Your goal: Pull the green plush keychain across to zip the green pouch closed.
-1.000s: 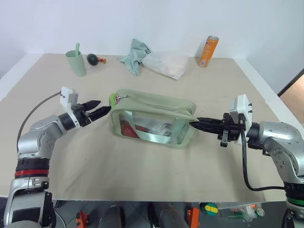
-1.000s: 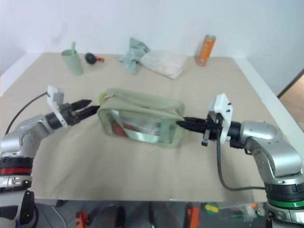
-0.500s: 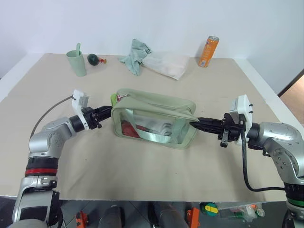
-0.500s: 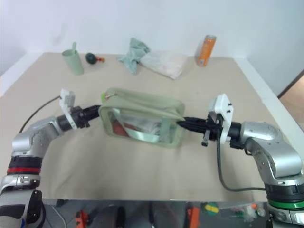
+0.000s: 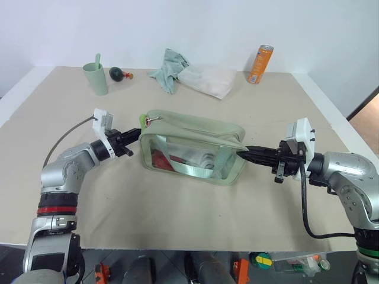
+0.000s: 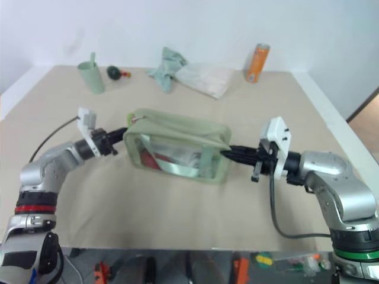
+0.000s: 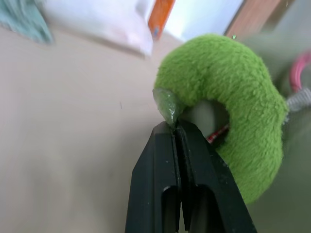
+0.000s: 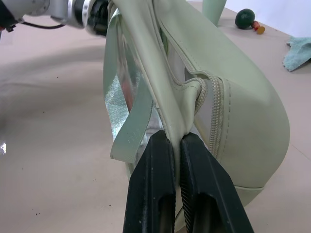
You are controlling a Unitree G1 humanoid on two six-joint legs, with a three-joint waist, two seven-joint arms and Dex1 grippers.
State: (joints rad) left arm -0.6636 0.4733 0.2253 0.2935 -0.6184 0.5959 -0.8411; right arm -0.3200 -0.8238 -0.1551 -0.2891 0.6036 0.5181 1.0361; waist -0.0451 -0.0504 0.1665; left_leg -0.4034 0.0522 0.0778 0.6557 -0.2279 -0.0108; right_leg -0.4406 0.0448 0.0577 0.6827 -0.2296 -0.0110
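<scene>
The green pouch point(image 5: 190, 147) lies mid-table, its clear window facing me and its zipper point(image 8: 215, 114) along the top. The green plush keychain point(image 7: 228, 102) hangs at the pouch's left top corner point(image 5: 141, 120) on a metal ring. My left gripper point(image 5: 134, 136) reaches in from the left. In the left wrist view its fingertips point(image 7: 167, 133) are shut on a small tab at the plush's edge. My right gripper point(image 5: 244, 154) is shut on the pouch's right end, pinching the fabric fold below the zipper end point(image 8: 176, 127).
Along the table's far edge stand a sage cup point(image 5: 95, 78), a dark green ball toy point(image 5: 115, 73), a pale green rag point(image 5: 170, 68), a white bag point(image 5: 208, 80) and an orange can point(image 5: 260, 64). Bare beige table point(image 5: 177, 207) lies in front of the pouch.
My left gripper moved right to the pouch's left corner and went from open to shut on the keychain's edge. The right gripper and the pouch stayed put.
</scene>
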